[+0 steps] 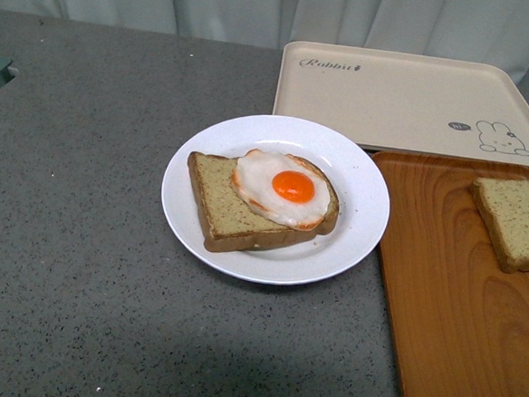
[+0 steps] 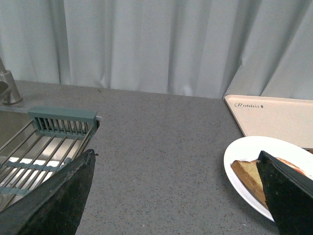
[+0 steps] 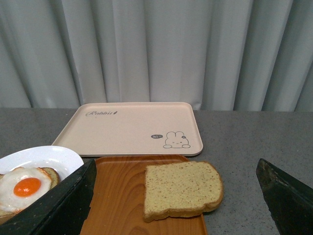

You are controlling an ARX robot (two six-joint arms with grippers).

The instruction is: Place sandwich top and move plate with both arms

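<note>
At the far left, a drying rack (image 2: pixel 62 122) with a teal end bar is seen laid across a steel sink (image 2: pixel 12 125), with a faucet base (image 2: pixel 7 88) beside it. The left gripper (image 2: pixel 176 154) is held high over the grey speckled countertop (image 1: pixel 80 240), its jaws spread wide with nothing between them.

Near the middle of the counter the white plate (image 1: pixel 360 196) is set. A bottom bread slice (image 1: pixel 214 200) is laid on it, and a fried egg (image 1: pixel 281 189) is rested on that slice, shifted toward its 3 o'clock side. At about 1 o'clock from the plate a beige rabbit-printed tray (image 1: pixel 389 98) is placed, just beside the rim.

From 3 to 5 o'clock of the plate a wood-grain tray (image 1: pixel 448 293) is found – whether the two touch cannot be told. The sandwich top (image 1: pixel 517 221) is laid flat on this tray, at 3 o'clock from the plate and well apart from it. The right gripper (image 3: pixel 176 161) is held near the wooden tray – jaws wide apart and empty.
</note>
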